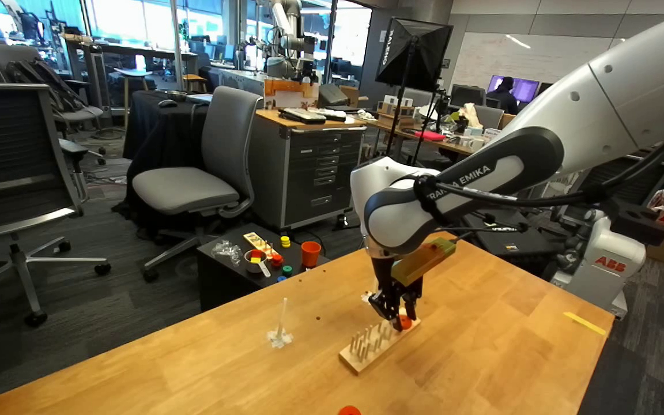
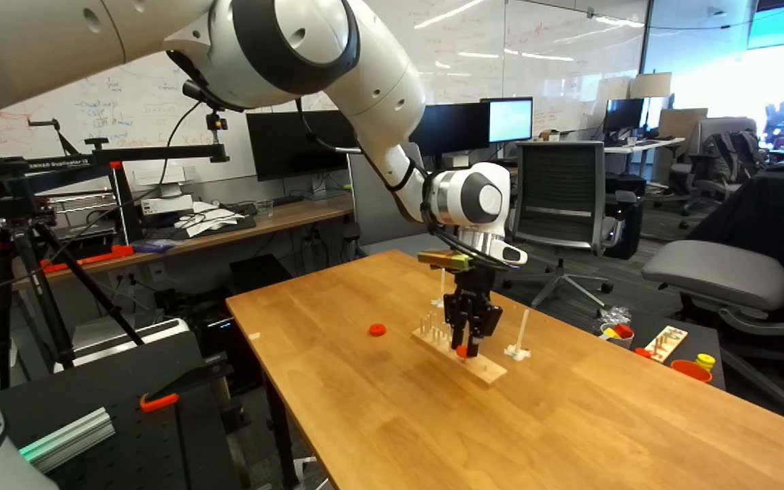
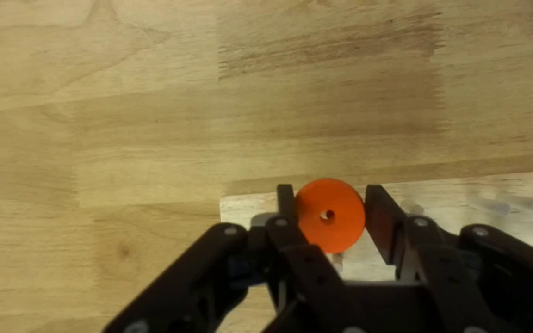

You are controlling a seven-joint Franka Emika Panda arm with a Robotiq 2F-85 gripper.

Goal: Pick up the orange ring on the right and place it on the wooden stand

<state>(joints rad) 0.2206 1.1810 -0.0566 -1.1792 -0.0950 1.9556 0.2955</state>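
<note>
The orange ring (image 3: 340,226) sits between my fingertips in the wrist view, with both fingers against its sides. It also shows in both exterior views (image 1: 405,322) (image 2: 461,351). My gripper (image 3: 330,206) is shut on it, pointing down at one end of the wooden stand. The wooden stand (image 1: 359,363) is a pale oblong block with several upright pegs; it also shows in the wrist view (image 3: 248,206) and another exterior view (image 2: 490,371). The ring is over the stand; pale wood shows through part of its hole. I cannot tell whether it touches a peg.
Another orange-red ring (image 2: 377,329) lies on the wooden table (image 2: 378,408), partly cut off in an exterior view (image 1: 349,411). Two thin white posts (image 2: 521,333) (image 2: 442,286) stand taped beside the stand. A black side table (image 1: 222,291) holds a red cup (image 1: 310,253) and clutter.
</note>
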